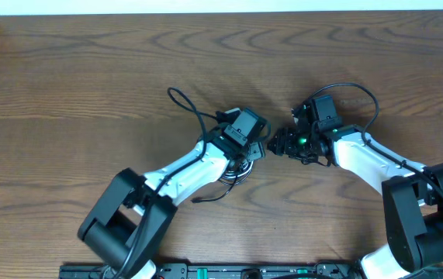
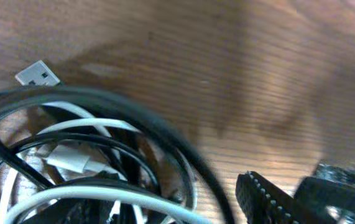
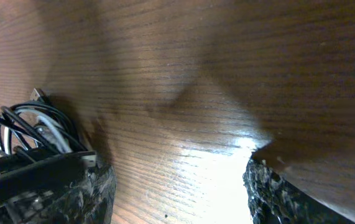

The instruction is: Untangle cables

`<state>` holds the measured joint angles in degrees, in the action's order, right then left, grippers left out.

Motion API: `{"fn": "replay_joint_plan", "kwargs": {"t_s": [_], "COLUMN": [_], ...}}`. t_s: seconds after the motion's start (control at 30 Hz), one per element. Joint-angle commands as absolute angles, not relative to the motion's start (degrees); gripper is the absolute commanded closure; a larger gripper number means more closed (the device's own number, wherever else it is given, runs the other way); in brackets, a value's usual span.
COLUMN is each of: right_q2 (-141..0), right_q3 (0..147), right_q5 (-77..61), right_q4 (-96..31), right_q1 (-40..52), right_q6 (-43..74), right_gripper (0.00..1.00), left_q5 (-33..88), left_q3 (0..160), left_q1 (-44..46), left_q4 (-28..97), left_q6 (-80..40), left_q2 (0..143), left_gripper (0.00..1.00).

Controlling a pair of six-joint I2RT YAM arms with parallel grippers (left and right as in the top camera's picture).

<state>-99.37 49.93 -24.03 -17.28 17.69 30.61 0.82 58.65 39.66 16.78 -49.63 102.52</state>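
Note:
The cables (image 1: 235, 169) lie in a tangle of black and white cords at the table's middle, under my left gripper (image 1: 250, 150). The black loop (image 1: 179, 98) to the upper left is my left arm's own cable. In the left wrist view the tangle (image 2: 84, 168) fills the lower left, with a silver plug end (image 2: 37, 74) above it. My left gripper (image 2: 171, 202) is open over the tangle; only its right finger shows. My right gripper (image 1: 277, 145) is just right of the tangle. In the right wrist view it (image 3: 180, 193) is open and empty, and the cables (image 3: 34, 127) lie to its left.
A loose black cable end (image 1: 199, 199) lies on the wooden table (image 1: 66, 85) below the tangle. A thicker black wire (image 1: 361, 93) arcs over the right arm. The two grippers are close together.

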Motion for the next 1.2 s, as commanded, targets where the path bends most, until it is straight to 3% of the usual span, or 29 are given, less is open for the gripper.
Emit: {"fn": "replay_joint_plan", "kwargs": {"t_s": [0.0,0.13,0.43,0.6,0.93,1.17], "right_q2": [-100.4,-100.4,-100.4,-100.4,-100.4,-100.4], "right_q3": [49.8,49.8,49.8,49.8,49.8,49.8], "right_q5": [-24.1,-23.9,-24.7,-33.1,-64.2,-68.3], "right_q4": [-17.0,-16.7,-16.7,-14.3,-9.4,-8.3], "right_q1": [18.6,19.1,19.2,19.0,14.7,15.5], "right_q6": [31.2,31.2,31.2,25.9,13.0,10.4], "right_gripper": [0.36,0.36,0.37,0.38,0.44,0.4], "left_q5": [-0.7,-0.5,0.2,0.2,0.5,17.5], "left_q3": [59.3,59.3,59.3,59.3,59.3,59.3], "left_q1": [39.7,39.7,39.4,39.2,36.4,31.8], "left_q4": [17.0,17.4,20.8,24.1,30.6,29.9], "left_q6": [-50.1,-50.0,-47.6,-41.8,-31.8,-26.3], "left_q2": [103.0,102.6,92.2,85.5,78.8,79.0], "left_gripper": [0.37,0.66,0.88,0.93,0.93,0.93]}}
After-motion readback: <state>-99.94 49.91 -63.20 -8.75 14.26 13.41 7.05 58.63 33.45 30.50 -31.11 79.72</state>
